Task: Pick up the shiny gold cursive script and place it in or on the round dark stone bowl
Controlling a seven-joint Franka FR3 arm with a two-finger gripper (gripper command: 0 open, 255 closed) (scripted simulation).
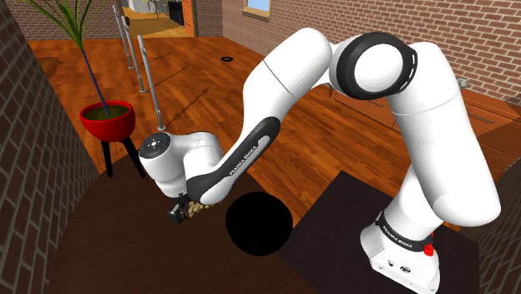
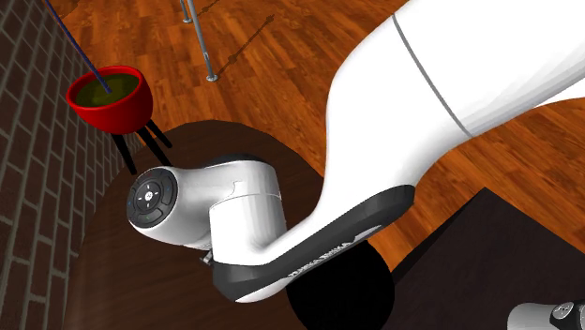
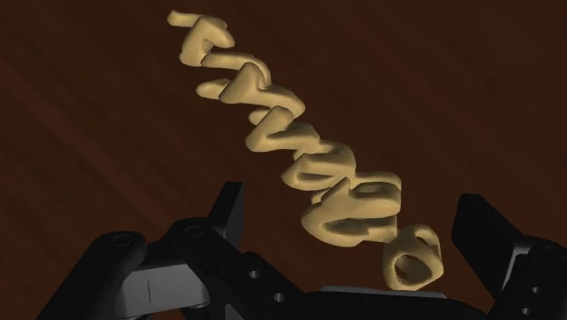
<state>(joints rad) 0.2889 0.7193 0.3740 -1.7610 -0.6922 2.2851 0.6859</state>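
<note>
The gold cursive script (image 3: pixel 309 155) lies on the dark round table (image 3: pixel 82 109), stretching away from the hand. Its near end sits between the fingers of my gripper (image 3: pixel 353 200), which is open; neither finger touches it. In the shoulder view the gripper (image 1: pixel 179 211) is low over the table with the gold script (image 1: pixel 199 208) just under it. The round dark bowl (image 1: pixel 259 223) stands on the table right beside the hand, toward the stand. In the second exterior view the bowl (image 2: pixel 361 286) is partly hidden behind the forearm.
A red pot (image 1: pixel 107 119) with a plant stands on a dark-legged stand just beyond the table (image 1: pixel 117 246). A brick wall (image 1: pixel 33 150) runs along the shoulder view's left. Metal poles (image 1: pixel 149 75) rise from the wooden floor behind. The dark stand box (image 1: pixel 342 242) is at lower right.
</note>
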